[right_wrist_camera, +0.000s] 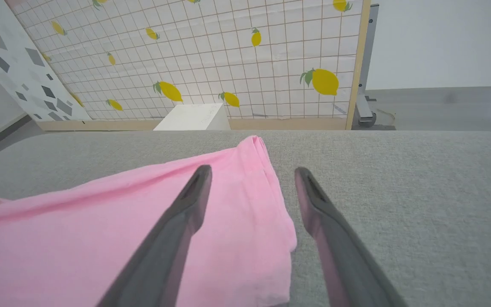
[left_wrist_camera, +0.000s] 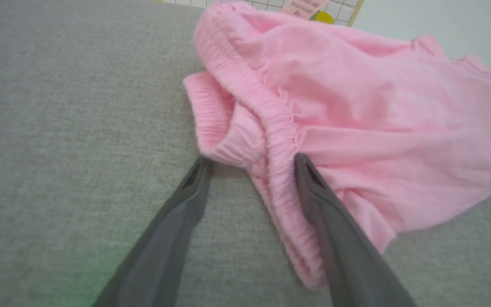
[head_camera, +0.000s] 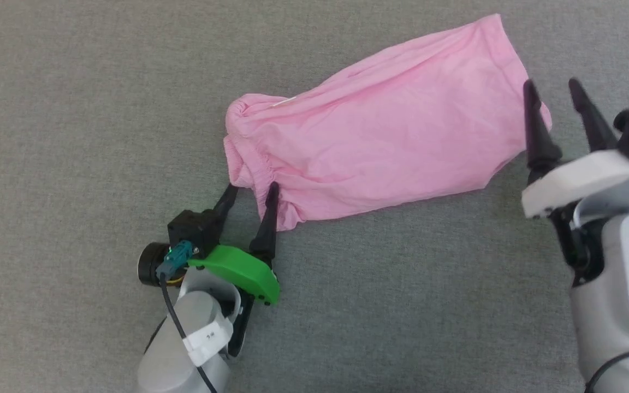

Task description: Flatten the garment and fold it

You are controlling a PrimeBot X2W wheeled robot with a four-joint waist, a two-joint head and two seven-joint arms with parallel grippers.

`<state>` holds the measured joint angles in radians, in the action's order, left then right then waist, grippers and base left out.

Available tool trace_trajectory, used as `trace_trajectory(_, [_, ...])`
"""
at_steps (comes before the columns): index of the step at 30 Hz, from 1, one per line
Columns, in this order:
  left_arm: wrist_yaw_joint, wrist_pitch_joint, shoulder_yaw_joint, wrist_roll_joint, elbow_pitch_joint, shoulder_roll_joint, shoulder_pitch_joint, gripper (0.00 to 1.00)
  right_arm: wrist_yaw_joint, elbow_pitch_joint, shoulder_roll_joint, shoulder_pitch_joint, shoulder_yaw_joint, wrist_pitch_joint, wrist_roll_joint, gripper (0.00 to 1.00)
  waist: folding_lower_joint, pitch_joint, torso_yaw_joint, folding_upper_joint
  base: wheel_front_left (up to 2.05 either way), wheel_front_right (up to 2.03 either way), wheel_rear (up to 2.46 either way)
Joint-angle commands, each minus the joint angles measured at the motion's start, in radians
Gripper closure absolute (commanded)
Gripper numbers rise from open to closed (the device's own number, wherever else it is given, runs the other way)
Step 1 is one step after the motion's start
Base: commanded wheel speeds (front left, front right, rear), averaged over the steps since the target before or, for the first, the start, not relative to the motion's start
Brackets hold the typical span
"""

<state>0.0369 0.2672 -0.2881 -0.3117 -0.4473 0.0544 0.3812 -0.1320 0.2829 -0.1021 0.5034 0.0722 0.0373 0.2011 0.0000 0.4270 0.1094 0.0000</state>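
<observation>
Head view shows the garment (head_camera: 385, 131), light pink thin shorts, lying on a grey cloth surface (head_camera: 74, 164) in a long, narrow bundle that slants from lower left to upper right. The cloth is creased along its length. The gathered waistband (head_camera: 238, 147) bunches at the left end, with a small white label (head_camera: 284, 101) just inside it, and the hem end lies at the upper right.

The left gripper (head_camera: 253, 187) sits at the waistband's near corner with its fingers spread apart and nothing pinched. In the left wrist view one finger (left_wrist_camera: 313, 187) lies against the elastic, over the cloth, while the other finger (left_wrist_camera: 194, 183) rests on bare surface just beside a folded-under flap of waistband.

The right gripper (head_camera: 550, 82) is at the hem end, fingers likewise wide apart. In the right wrist view the hem edge runs between them, one finger over pink cloth and the other over grey. It may be hanging above the cloth rather than touching; the angle does not settle that.

Bare grey surface spreads on every side of the shorts, widest to the left and near side. Beyond the far edge stand a lemon-patterned panel (right_wrist_camera: 228, 55) and a white box (right_wrist_camera: 194, 117).
</observation>
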Motion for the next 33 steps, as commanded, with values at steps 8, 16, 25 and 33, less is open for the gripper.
trace_trajectory(8, [-0.008, -0.005, -0.01, -0.001, -0.015, -0.004, 0.015, 1.0, 0.001, -0.067, 0.042, -0.118, -0.018, 0.02, 0.005, 0.0, 0.0, 0.0, -0.019, 0.0, 0.0, 0.0, 0.0])
trace_trajectory(16, [0.0, -0.005, 0.001, 0.015, 0.007, -0.004, 0.006, 1.0, 0.001, -0.062, 0.049, -0.093, 0.035, -0.024, -0.078, 0.0, 0.0, -0.002, -0.015, 0.0, 0.0, 0.0, 0.0])
trace_trajectory(25, [0.013, -0.005, -0.026, 0.01, 0.009, -0.004, 0.015, 1.0, 0.001, 0.11, 0.051, 0.079, 0.117, -0.27, -0.161, 0.0, 0.0, 0.013, 0.012, 0.0, 0.0, 0.0, 0.0])
trace_trajectory(33, [0.012, -0.005, -0.038, 0.004, 0.014, -0.004, 0.024, 1.0, 0.001, 0.169, 0.052, 0.146, 0.121, -0.521, -0.233, 0.88, 0.0, 0.019, 0.022, 0.0, 0.0, 0.0, 0.0])
